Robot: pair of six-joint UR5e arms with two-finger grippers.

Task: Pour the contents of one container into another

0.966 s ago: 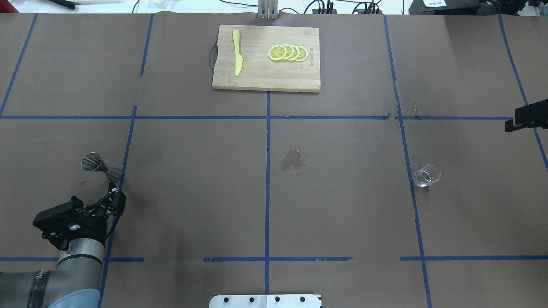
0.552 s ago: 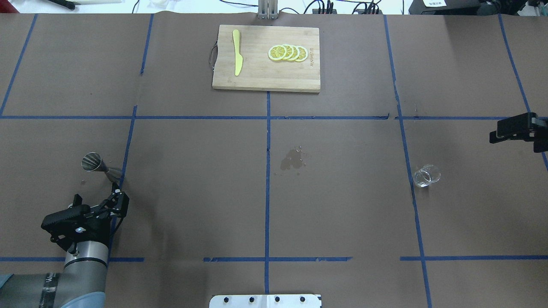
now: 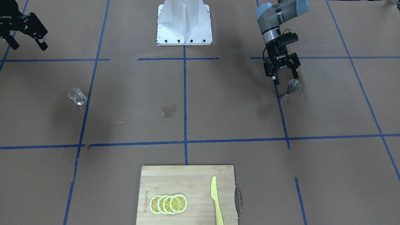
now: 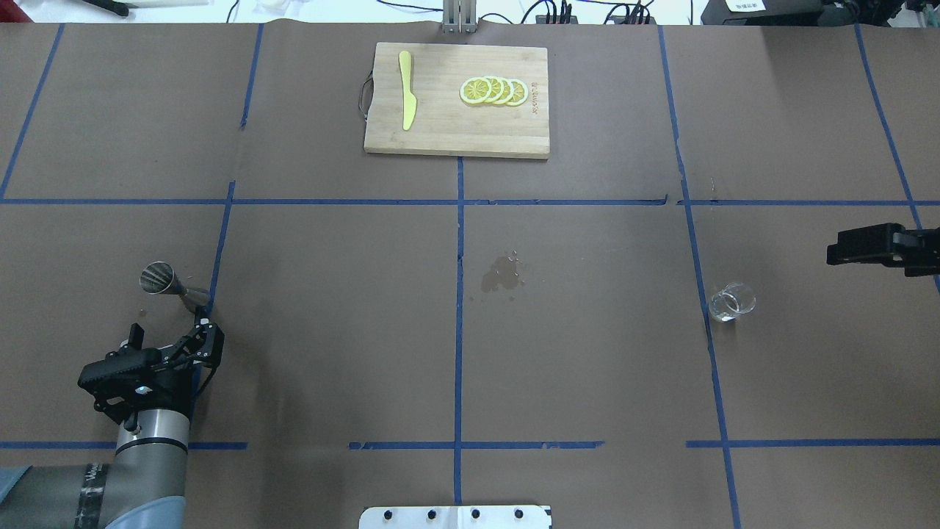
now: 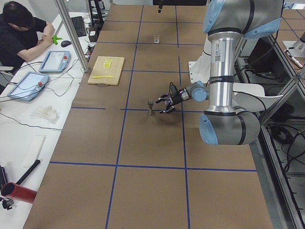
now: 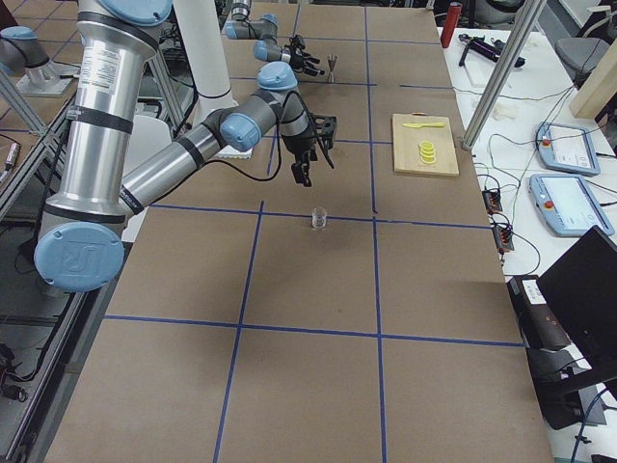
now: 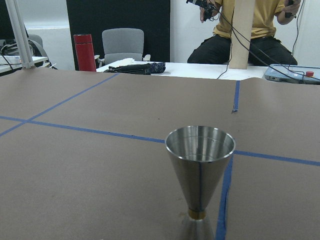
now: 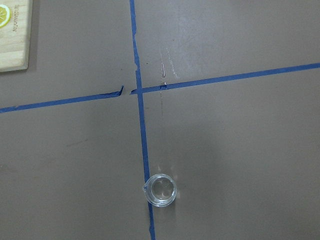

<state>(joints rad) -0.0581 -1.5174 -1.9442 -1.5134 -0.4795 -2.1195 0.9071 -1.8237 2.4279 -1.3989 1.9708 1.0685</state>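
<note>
Cup (image 4: 731, 301) and jigger (image 4: 165, 281) ungrasped: approach step, apparently.
Left gripper (image 3: 286, 79) and right gripper (image 3: 29, 47) spread, empty; right gripper should next descend onto cup.

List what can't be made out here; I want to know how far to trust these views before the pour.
- How full the glass is: it is see-through, seen from straight above in the right wrist view, and tiny elsewhere.
- Foot of the metal cup: cut off by the left wrist view's bottom edge.
- The right gripper: its arm is cut off by the overhead view's right edge.
</note>
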